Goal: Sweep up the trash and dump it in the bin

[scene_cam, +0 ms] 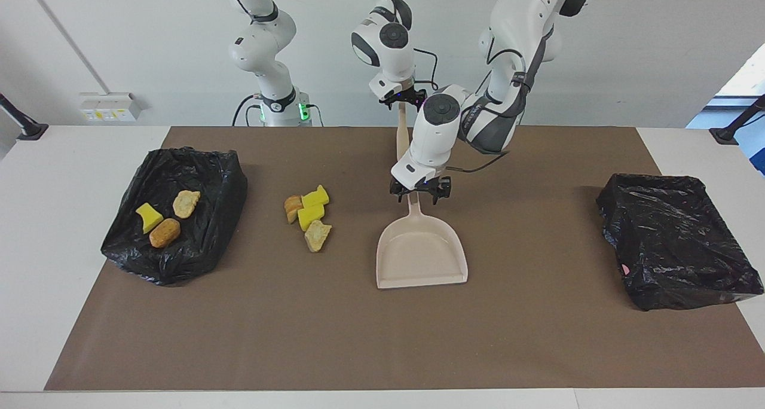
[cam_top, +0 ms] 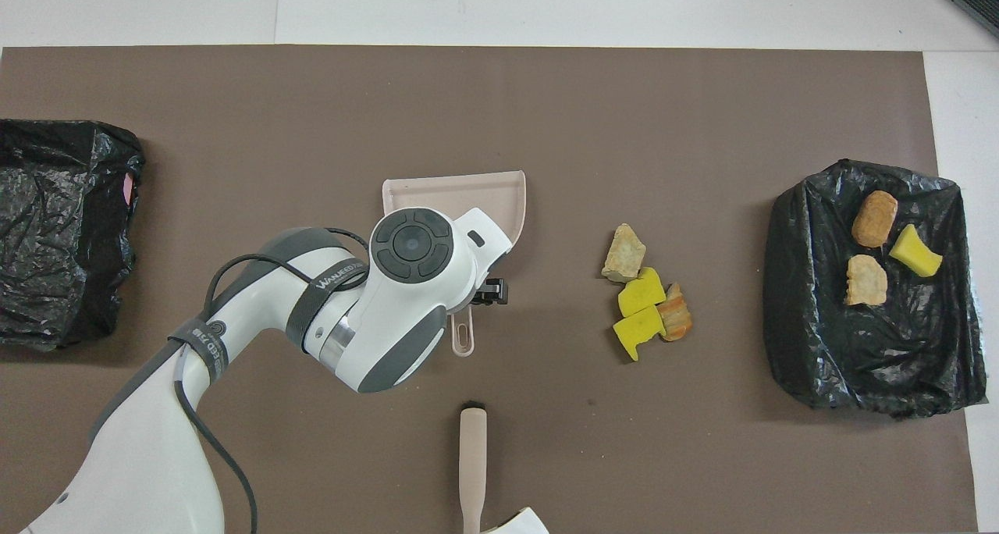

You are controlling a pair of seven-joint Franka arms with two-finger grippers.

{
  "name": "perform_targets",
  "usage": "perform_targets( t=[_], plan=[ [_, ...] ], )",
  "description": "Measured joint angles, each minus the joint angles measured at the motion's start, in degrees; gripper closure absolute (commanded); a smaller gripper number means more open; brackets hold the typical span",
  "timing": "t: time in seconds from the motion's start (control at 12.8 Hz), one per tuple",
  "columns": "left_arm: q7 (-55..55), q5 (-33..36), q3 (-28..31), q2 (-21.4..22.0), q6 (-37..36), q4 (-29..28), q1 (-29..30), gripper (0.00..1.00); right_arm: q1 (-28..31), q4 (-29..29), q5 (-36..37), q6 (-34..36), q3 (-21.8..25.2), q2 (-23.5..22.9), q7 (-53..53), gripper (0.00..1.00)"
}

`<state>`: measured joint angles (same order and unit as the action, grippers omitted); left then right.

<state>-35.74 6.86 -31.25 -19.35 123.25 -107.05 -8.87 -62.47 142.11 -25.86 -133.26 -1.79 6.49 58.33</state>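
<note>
Brown desk mat [scene_cam: 358, 337], left hand [scene_cam: 420, 192] open astride the dustpan handle [cam_top: 463, 339] lying 6-to-12 from overhead, loose trash [cam_top: 644, 304] at its 3 o'clock, right hand [scene_cam: 403, 98] open near the brush [scene_cam: 400, 137].

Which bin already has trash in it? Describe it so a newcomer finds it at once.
On the brown mat sit two black-bagged bins, one at each end. The one you want is the bin at the right arm's end, beside the loose pile of four chunks. Only it holds trash: one yellow sponge piece and two tan lumps; the other bin shows none.
</note>
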Motion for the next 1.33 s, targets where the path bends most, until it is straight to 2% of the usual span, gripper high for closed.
perform_targets(
  t=[0.16,0.31,0.39,0.47,0.55,0.63,0.7,0.78,0.86,1.1,1.33],
  plan=[
    [-0.2,0.2,0.0,-0.3,0.5,0.0,0.0,0.26,-0.2,1.0,0.0,-0.6,0.1,0.0,0.1,0.0],
    [-0.2,0.4,0.0,-0.3,0.8,0.0,0.0,0.29,-0.1,1.1,0.0,-0.6,0.4,0.0,0.1,0.0],
    [-0.2,0.4,0.0,-0.3,0.8,0.0,0.0,0.34,-0.1,1.1,0.0,-0.7,0.5,0.0,0.1,0.0],
    [-0.2,0.4,0.0,-0.4,0.8,0.0,0.0,0.37,-0.1,1.1,0.0,-0.7,0.5,0.0,0.1,0.07],
    [-0.2,0.5,0.0,-0.4,0.7,0.0,0.0,0.49,-0.1,1.1,0.0,-0.7,0.5,0.0,0.1,0.19],
    [-0.2,0.7,0.0,-0.4,0.7,0.0,0.0,0.61,-0.1,1.1,0.0,-0.7,0.5,0.0,0.1,0.38],
    [-0.2,0.7,0.0,-0.4,0.7,0.0,0.0,0.67,-0.1,1.1,0.0,-0.7,0.5,0.0,0.1,0.62],
    [-0.2,0.7,0.0,-0.4,0.6,0.0,0.0,0.77,-0.1,1.1,0.0,-0.7,0.5,0.0,0.1,0.93],
    [-0.1,0.8,0.0,-0.4,0.5,0.0,0.0,0.8,-0.1,1.0,0.0,-0.7,0.5,0.0,0.1,1.0],
    [0.3,2.5,-0.1,-0.4,-0.3,0.1,0.0,1.0,0.9,0.8,0.0,-0.8,0.7,0.5,0.0,1.0],
    [5.5,4.0,-0.2,-0.2,-2.5,0.7,0.1,1.0,2.0,0.6,0.0,-0.7,0.8,0.7,0.0,1.0]
  ],
)
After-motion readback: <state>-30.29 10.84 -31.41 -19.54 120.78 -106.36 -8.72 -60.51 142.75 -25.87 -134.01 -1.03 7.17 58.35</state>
